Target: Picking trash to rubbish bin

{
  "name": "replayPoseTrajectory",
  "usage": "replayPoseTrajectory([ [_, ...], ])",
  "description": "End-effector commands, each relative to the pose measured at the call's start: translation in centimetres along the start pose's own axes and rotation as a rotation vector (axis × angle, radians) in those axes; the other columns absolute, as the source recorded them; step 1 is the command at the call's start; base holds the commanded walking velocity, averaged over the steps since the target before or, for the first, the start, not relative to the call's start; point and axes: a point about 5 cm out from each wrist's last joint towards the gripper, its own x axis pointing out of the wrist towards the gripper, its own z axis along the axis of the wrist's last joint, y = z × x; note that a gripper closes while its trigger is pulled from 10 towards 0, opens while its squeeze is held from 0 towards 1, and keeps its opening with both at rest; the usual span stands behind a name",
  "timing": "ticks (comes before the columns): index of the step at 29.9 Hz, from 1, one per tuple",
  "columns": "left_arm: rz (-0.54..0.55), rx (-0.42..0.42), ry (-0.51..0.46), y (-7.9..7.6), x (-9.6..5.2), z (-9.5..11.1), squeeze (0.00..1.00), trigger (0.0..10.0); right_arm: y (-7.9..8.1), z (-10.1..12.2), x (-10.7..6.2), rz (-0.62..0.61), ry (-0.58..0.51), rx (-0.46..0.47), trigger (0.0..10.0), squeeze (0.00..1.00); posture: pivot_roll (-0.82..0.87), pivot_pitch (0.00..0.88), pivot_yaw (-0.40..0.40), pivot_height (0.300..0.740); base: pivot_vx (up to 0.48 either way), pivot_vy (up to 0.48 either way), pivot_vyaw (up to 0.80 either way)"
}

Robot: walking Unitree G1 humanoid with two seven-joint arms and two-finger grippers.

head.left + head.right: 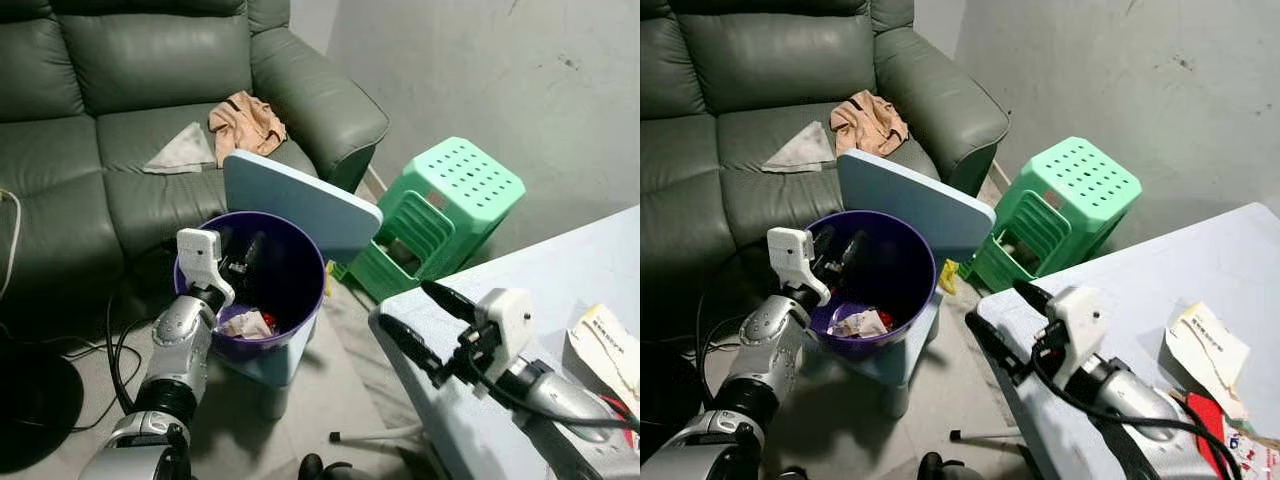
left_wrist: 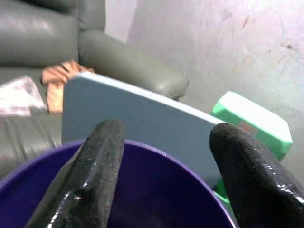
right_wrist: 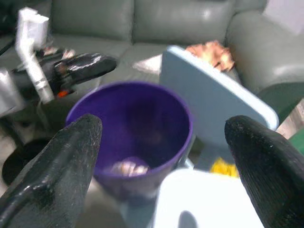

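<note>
A purple rubbish bin (image 1: 300, 262) stands on a small pale blue chair, with crumpled white and red trash (image 1: 246, 324) lying at its bottom. My left gripper (image 1: 246, 256) hangs over the bin's near left rim, open, with nothing between its fingers (image 2: 95, 175). My right gripper (image 1: 420, 318) is open and empty above the corner of the pale blue table (image 1: 560, 280), to the right of the bin. On that table lie a paper packet (image 1: 1206, 348) and red wrappers (image 1: 1212, 420) beside my right arm.
A green leather sofa (image 1: 120, 90) with a tan cloth (image 1: 246, 124) and a grey cloth (image 1: 184, 150) stands behind the bin. A green plastic stool (image 1: 440, 210) stands upright by the wall at the right. Black cables (image 1: 110, 350) trail on the floor at the left.
</note>
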Motion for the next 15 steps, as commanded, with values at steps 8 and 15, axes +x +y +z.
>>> replayPoseTrajectory([
  [8, 0.042, 0.007, -0.077, -1.0, -0.3, 1.2, 0.0, 10.0, -2.2, -0.6, 2.3, -0.164, -0.096, -0.025, 10.0, 0.0, 0.01, 0.081, -0.117, 0.74, 0.0, 0.0, 0.0],
  [15, 0.06, 0.013, -0.132, -1.7, -0.2, 2.8, 0.0, 10.0, -3.5, -0.9, 3.5, -0.282, -0.127, -0.038, 10.0, 0.0, 0.05, 0.035, -0.106, 0.74, 0.0, 0.0, 0.0],
])
